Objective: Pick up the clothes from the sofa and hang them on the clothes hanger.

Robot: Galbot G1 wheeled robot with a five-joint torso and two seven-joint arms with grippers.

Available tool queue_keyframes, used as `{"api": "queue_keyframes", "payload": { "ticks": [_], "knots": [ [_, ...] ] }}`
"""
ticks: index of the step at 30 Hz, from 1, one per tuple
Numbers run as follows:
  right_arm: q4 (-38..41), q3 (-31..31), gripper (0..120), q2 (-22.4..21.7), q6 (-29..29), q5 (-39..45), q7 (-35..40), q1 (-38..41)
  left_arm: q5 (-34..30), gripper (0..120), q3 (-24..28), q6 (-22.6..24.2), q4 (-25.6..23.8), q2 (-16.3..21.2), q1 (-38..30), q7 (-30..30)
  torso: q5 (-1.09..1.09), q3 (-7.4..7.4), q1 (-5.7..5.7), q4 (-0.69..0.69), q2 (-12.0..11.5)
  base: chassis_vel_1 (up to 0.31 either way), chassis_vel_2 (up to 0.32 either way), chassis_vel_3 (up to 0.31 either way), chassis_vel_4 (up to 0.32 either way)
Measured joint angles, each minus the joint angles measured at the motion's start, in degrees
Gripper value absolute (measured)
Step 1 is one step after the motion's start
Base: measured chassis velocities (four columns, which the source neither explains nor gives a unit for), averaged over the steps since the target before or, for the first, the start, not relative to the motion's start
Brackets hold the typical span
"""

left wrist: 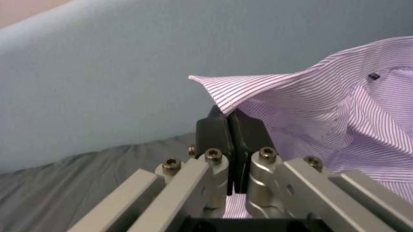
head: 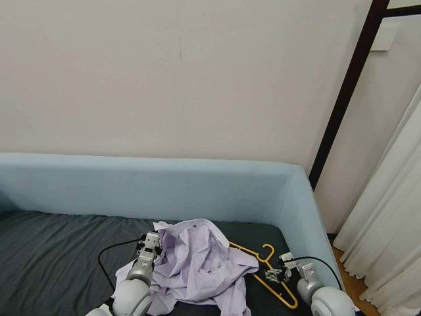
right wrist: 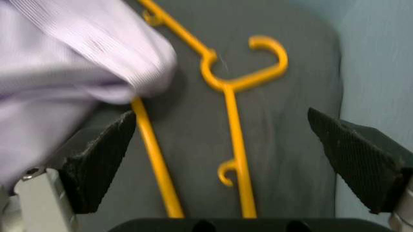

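Observation:
A lilac striped shirt lies crumpled on the sofa's dark grey seat. My left gripper is at the shirt's left edge. In the left wrist view this gripper is shut, its black pads pinching a fold of the shirt near the collar. A yellow hanger lies flat on the seat to the right of the shirt, partly under it. My right gripper hovers just over the hanger. It is open wide, with the hanger's neck and bars between the spread fingers.
The sofa's light blue backrest runs behind the shirt, and its armrest closes the right end. A dark post and white curtains stand beyond the armrest. The seat's left half is bare.

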Motion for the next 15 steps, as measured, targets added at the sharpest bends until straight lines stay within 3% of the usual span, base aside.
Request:
{"api": "queue_keyframes", "payload": {
  "ticks": [10,15],
  "knots": [
    [-15.73,-3.27,100,2.93,0.65,-0.49,-12.35,8.24,-0.41,0,1.31,-0.20,-0.86,0.83,0.20,0.30,0.00,0.01,0.00,0.01,0.00,0.000,0.000,0.000,0.000],
    [-21.23,-6.06,95,5.00,-0.04,-0.38,-13.78,13.30,-0.35,0,1.36,-0.45,-0.78,0.13,0.44,0.45,-0.01,0.01,0.01,0.01,0.00,0.000,0.000,0.000,0.000]
  ]
}}
